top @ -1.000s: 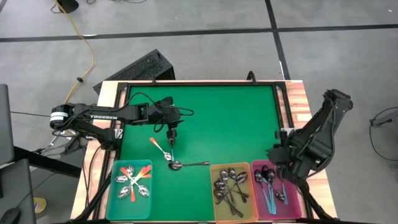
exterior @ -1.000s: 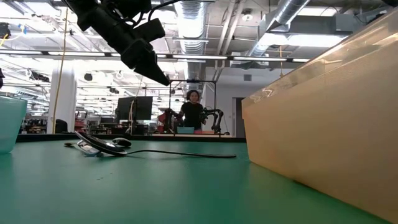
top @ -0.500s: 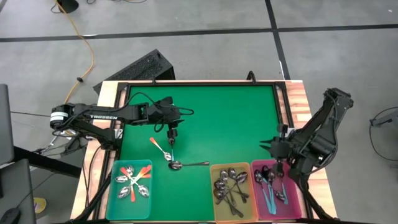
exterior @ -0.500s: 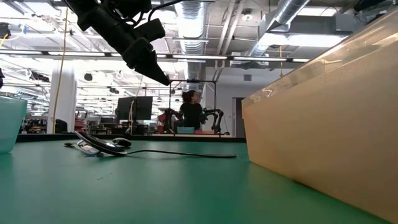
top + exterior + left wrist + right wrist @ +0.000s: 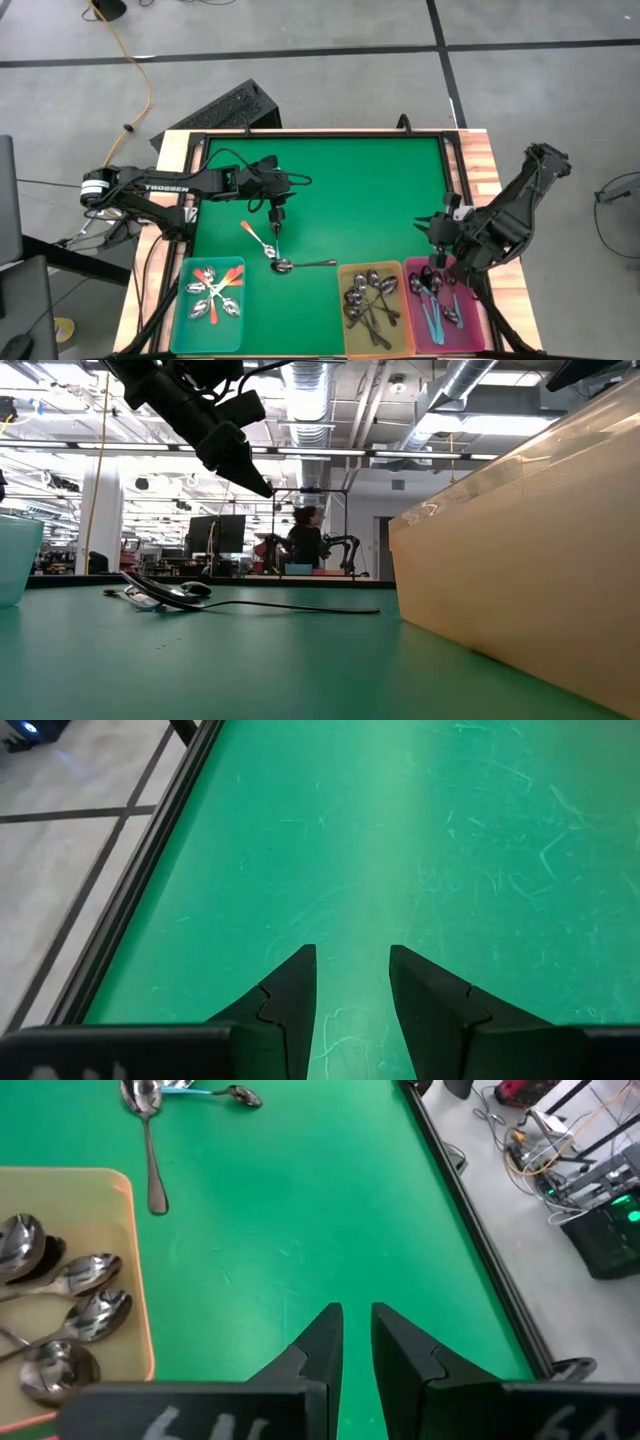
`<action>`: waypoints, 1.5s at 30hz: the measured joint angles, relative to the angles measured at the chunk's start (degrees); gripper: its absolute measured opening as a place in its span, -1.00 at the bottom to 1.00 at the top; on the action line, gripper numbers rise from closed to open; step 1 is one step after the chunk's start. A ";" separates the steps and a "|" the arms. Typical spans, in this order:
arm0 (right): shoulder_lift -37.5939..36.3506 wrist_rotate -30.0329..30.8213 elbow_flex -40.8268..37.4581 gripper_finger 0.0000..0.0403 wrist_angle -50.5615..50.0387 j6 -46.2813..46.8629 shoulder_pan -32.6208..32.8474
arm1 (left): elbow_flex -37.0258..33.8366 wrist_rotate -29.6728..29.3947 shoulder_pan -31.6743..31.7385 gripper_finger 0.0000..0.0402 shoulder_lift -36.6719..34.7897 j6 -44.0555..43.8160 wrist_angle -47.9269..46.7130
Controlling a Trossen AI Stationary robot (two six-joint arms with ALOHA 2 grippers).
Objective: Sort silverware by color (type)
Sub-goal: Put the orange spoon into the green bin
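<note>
While your left gripper (image 5: 277, 222) hangs above the green mat (image 5: 350, 190), just beside the three loose spoons, its fingers (image 5: 290, 995) stand apart and hold nothing. You see an orange-handled spoon, a blue-handled spoon and a plain metal spoon (image 5: 302, 265) on the mat, near the yellow bin (image 5: 371, 321). Your right gripper (image 5: 436, 228) sits above the mat just beyond the pink bin (image 5: 460, 335) beside the yellow one, its fingers (image 5: 318, 1342) narrowly parted and empty. Sorted spoons fill the teal bin (image 5: 180, 315), the yellow bin and the pink one.

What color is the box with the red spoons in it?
Teal, a light blue-green. The box shows best in the high view.
</note>
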 joint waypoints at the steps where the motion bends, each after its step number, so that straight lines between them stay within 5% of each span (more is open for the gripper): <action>1: 0.00 -0.06 0.00 -0.65 0.36 0.03 -0.15 | 0.00 0.00 0.00 -0.43 0.00 0.20 0.00; 17: 0.03 -0.10 -0.01 -0.65 16.38 -5.87 -5.76 | 0.00 0.00 0.00 -0.43 0.00 0.28 -0.02; 45: 0.07 -0.27 -0.01 -0.65 17.54 -8.37 -13.46 | 0.00 0.02 0.01 -0.43 0.00 -0.05 -0.04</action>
